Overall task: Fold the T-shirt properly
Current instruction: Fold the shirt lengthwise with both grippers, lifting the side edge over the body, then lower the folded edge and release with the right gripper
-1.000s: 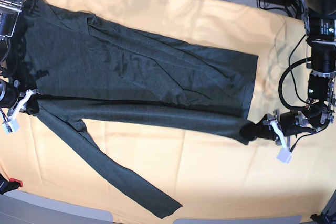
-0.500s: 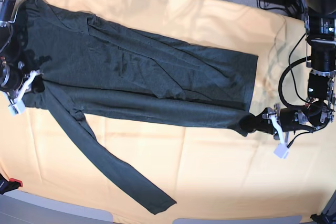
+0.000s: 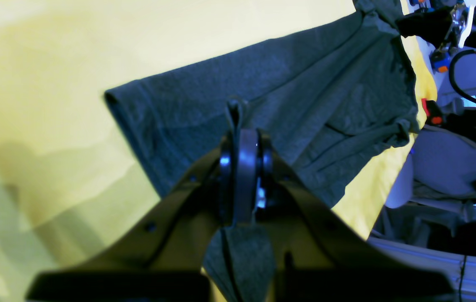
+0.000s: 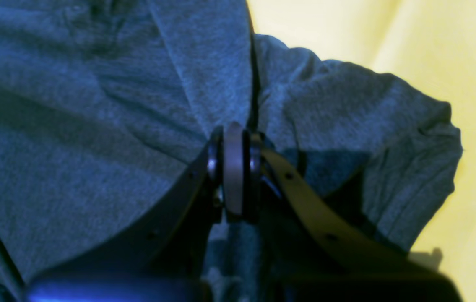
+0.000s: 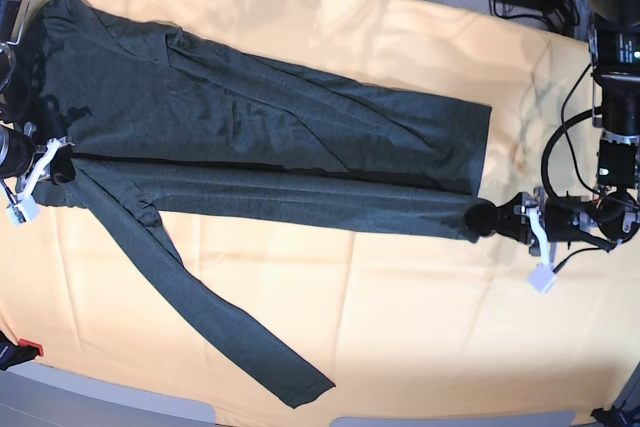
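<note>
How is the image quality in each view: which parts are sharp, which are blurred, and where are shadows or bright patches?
Base view: evenly lit and sharp, the T-shirt clear, bright patches on the yellow cloth, edges slightly curved. Left wrist view: shirt weave fairly sharp, the left gripper dark and blurred, the cloth washed out. Right wrist view: soft overall, the right gripper blurred and shadowing the fabric.

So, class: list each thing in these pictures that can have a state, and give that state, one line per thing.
T-shirt: spread lengthwise on the cloth, near long edge folded over, one sleeve trailing loose towards the front edge.
Left gripper: shut on the T-shirt's hem corner.
Right gripper: shut on the T-shirt at the shoulder end.
Yellow-orange cloth: laid flat over the table, lightly creased.
</note>
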Available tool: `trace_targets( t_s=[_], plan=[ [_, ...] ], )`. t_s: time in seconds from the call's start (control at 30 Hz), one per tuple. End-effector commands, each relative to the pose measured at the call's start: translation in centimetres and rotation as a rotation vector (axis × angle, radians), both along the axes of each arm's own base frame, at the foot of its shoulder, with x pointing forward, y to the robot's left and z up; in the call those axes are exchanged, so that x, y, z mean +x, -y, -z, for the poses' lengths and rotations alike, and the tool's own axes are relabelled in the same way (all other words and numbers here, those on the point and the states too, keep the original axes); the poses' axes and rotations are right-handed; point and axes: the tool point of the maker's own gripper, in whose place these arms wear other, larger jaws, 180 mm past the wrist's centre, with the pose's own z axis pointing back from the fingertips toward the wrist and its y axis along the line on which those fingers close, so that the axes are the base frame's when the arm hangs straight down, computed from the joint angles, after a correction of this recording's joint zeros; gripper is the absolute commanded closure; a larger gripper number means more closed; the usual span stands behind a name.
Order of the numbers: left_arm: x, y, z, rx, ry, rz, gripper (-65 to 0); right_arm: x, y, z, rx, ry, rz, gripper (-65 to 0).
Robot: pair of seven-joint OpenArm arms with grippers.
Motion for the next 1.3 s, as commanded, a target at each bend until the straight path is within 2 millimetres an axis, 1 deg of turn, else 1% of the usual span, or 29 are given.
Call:
trace_targets(
  t_s=[0.0, 0.13, 0.23, 0.27, 0.3, 0.37, 0.4, 0.43, 0.5, 0.6, 0.67, 0.73, 0.8, 0.9, 0.97, 1.07, 1.13, 1.2, 1.27],
  plan=[
    [0.8, -0.4, -1.8, -0.009, 0.052, -0.001, 0.0, 0.9, 0.9, -2.0, -0.024, 0.05, -0.001, 0.0],
    [0.4, -0.4, -1.2, -0.007, 0.035, 0.001, 0.0, 0.8, 1.0, -1.9, -0.027, 0.04, -0.001, 0.0],
    [0.5, -0.4, -1.4, -0.013, 0.043, -0.006, 0.0, 0.7, 1.0, -1.7, -0.029, 0.031, -0.002, 0.0],
    [0.6, -0.4, -1.4, -0.017, 0.047, -0.011, -3.5, 0.7, 1.0, -1.8, -0.03, 0.031, -0.002, -2.1],
    [0.7, -0.4, -1.5, -0.021, 0.052, -0.016, -10.7, 0.7, 1.0, -1.8, -0.029, 0.034, -0.001, -10.6],
    [1.0, -0.4, -1.7, -0.03, 0.063, -0.026, -25.6, 0.8, 1.0, -1.8, -0.028, 0.037, -0.001, -31.0],
    [1.1, -0.4, -1.9, -0.035, 0.069, -0.033, -31.1, 0.8, 1.0, -1.9, -0.029, 0.038, -0.001, -38.8],
    [1.4, -0.3, -2.1, -0.044, 0.08, -0.043, -34.3, 1.0, 1.0, -2.1, -0.029, 0.044, -0.002, -42.8],
    [2.0, -0.5, -2.2, -0.043, 0.106, -0.071, -34.7, 1.7, 1.0, -3.1, -0.021, 0.072, -0.001, -43.3],
    [2.9, -1.1, -2.2, -0.019, 0.146, -0.112, -34.7, 3.4, 0.5, -6.1, 0.057, 0.16, -0.008, -43.3],
    [3.2, -1.3, -2.1, -0.003, 0.157, -0.124, -34.7, 4.2, -0.3, -7.7, 0.124, 0.212, -0.016, -43.3],
    [3.1, -1.4, -1.8, 0.006, 0.155, -0.124, -34.7, 4.8, -1.4, -8.6, 0.189, 0.248, -0.024, -43.3],
    [2.9, -1.4, -1.5, 0.006, 0.148, -0.124, -34.7, 5.3, -2.5, -8.3, 0.212, 0.258, -0.027, -43.3],
    [2.9, -1.3, -1.5, 0.001, 0.149, -0.126, -34.7, 6.7, -3.7, -7.4, 0.177, 0.264, -0.021, -43.3],
    [2.9, -1.2, -1.4, 0.001, 0.148, -0.126, -34.7, 8.0, -3.3, -7.0, 0.137, 0.285, 0.056, -43.3],
    [2.9, -1.3, -1.4, 0.001, 0.148, -0.126, -34.7, 9.3, -2.7, -6.7, 0.103, 0.322, 0.153, -43.3],
    [2.9, -1.3, -1.4, 0.001, 0.148, -0.126, -34.7, 9.6, -2.5, -6.3, 0.084, 0.317, 0.197, -43.3],
    [2.8, -1.3, -1.3, 0.002, 0.145, -0.127, -34.7, 9.8, -1.7, -5.4, 0.061, 0.288, 0.278, -43.3],
    [2.7, -1.4, -1.2, 0.003, 0.142, -0.127, -34.7, 9.8, -1.8, -4.3, 0.083, 0.262, 0.306, -43.2]
  ],
)
